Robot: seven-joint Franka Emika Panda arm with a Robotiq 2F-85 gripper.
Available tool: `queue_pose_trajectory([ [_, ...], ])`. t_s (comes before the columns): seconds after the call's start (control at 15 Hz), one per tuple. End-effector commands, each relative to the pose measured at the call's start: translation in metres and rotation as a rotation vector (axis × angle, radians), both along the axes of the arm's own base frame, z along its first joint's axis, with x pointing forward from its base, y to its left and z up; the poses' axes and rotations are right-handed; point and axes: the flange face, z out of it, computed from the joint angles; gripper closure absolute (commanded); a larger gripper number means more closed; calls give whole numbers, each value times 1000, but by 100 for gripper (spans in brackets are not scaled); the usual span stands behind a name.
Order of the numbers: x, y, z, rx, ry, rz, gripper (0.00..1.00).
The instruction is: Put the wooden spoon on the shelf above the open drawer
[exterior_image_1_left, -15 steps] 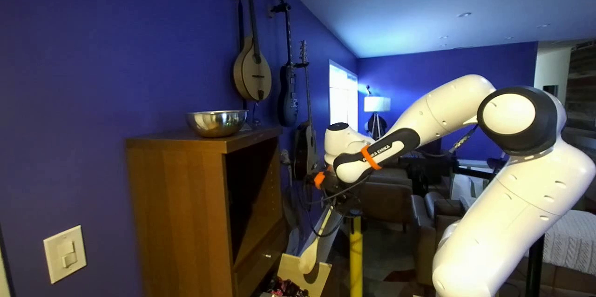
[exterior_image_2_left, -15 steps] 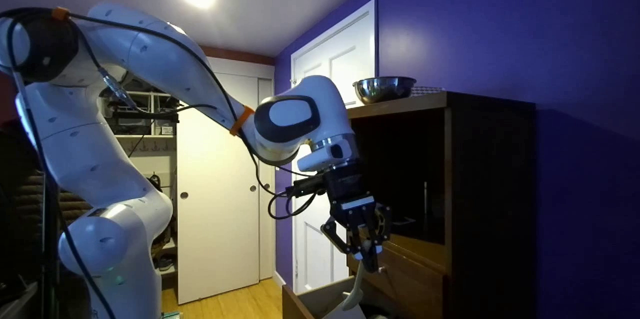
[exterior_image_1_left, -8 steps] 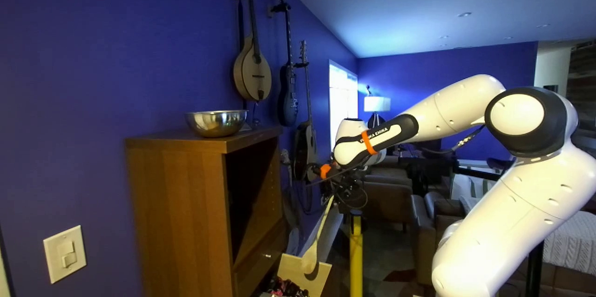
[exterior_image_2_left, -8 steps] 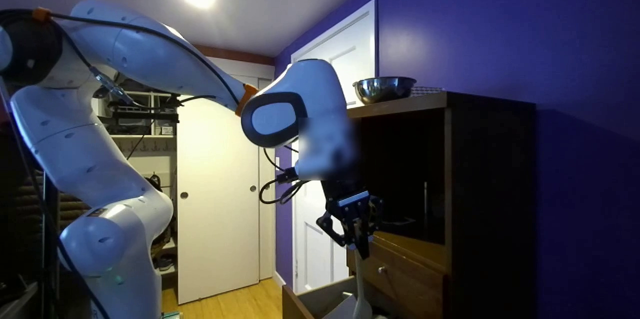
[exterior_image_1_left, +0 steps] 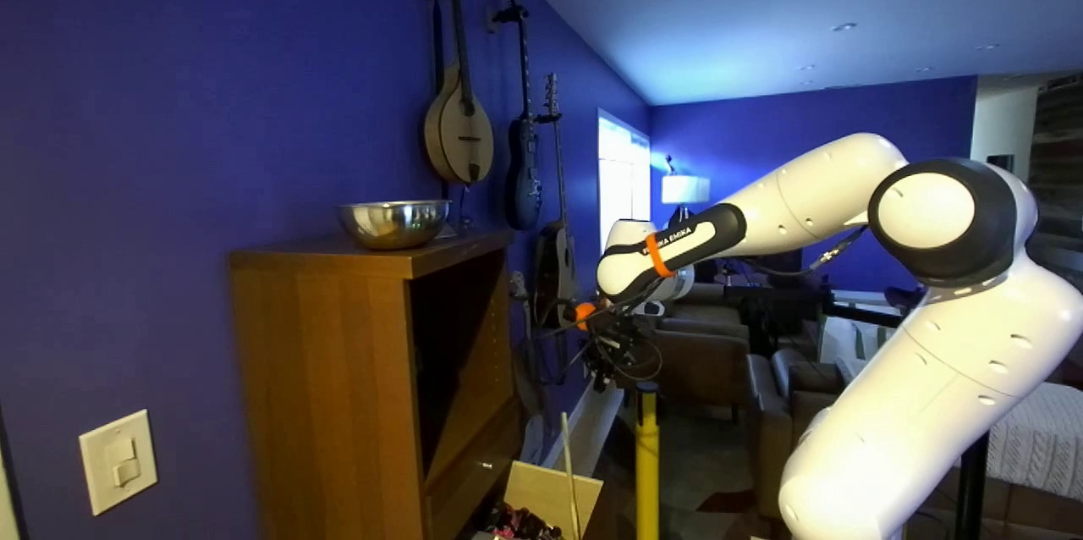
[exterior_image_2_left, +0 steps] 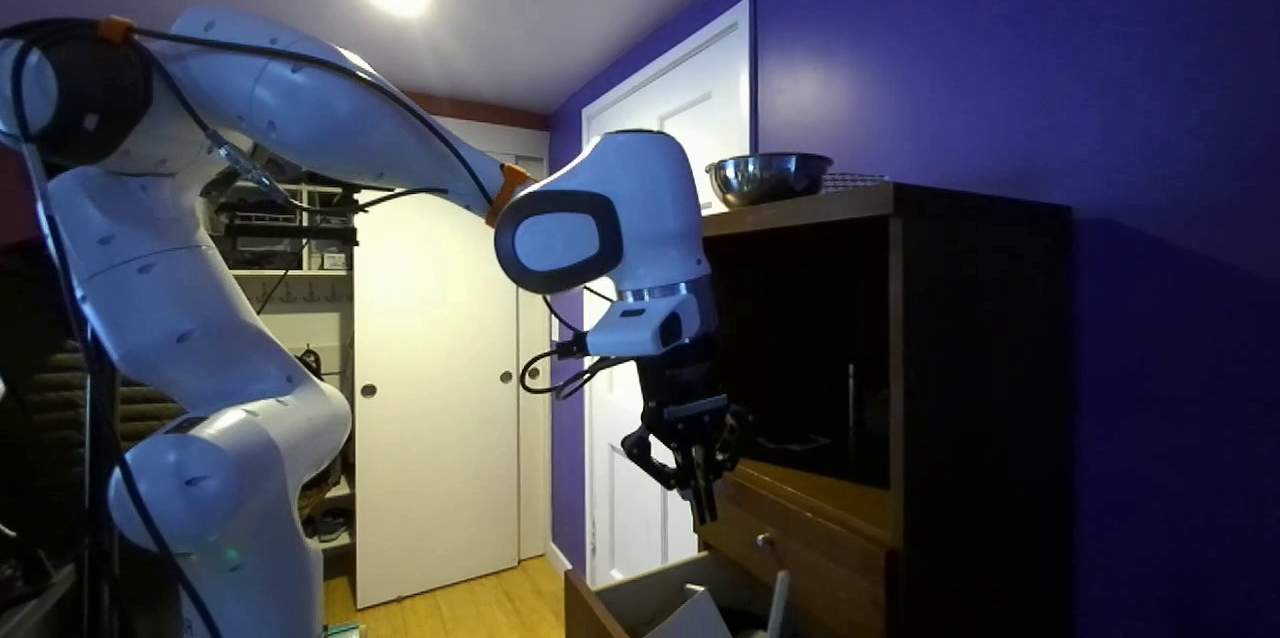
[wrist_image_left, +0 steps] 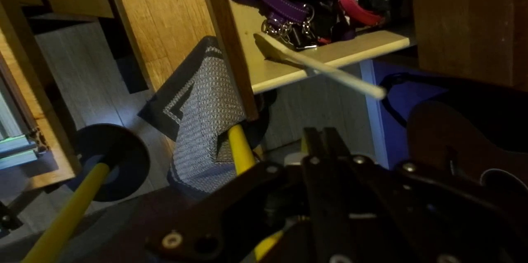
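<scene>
The wooden spoon (wrist_image_left: 342, 75) is out of my gripper. In the wrist view its bowl end is inside the open drawer (wrist_image_left: 284, 79) and its handle sticks out over the pale side. Its handle also shows in both exterior views (exterior_image_1_left: 568, 468) (exterior_image_2_left: 778, 598), tilted up from the drawer (exterior_image_2_left: 650, 598). My gripper (wrist_image_left: 321, 131) is above the drawer, apart from the spoon, with its fingers nearly together and only a narrow empty gap. It shows in an exterior view (exterior_image_2_left: 705, 518) in front of the cabinet. The shelf (exterior_image_2_left: 825, 490) is the board at the base of the dark recess.
A metal bowl (exterior_image_1_left: 393, 227) stands on the cabinet's top board. A closed drawer front (exterior_image_2_left: 810, 558) with a knob lies between shelf and open drawer. Purple and red straps (wrist_image_left: 284, 3) fill the drawer. A yellow post (exterior_image_1_left: 647, 464) and a guitar (wrist_image_left: 453, 139) are nearby.
The spoon hung from my gripper by its handle in the earlier frames. It has now left the fingers and dropped into the drawer. The arm has shifted slightly.
</scene>
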Motion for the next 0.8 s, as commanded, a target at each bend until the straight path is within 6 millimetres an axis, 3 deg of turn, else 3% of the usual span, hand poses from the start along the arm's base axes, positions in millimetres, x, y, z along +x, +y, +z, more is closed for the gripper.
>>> queue_pose_trajectory([
  [0.0, 9, 8, -5, -17, 63, -35, 64],
  [0.13, 13, 21, -11, -36, 66, 11, 53],
  [0.4, 27, 69, -28, -79, 68, 190, 24],
  [0.6, 42, 95, -51, -175, 100, 347, 4],
  [0.67, 49, 96, -54, -230, 108, 367, 1],
  [0.73, 40, 93, -43, -161, 99, 315, 15],
])
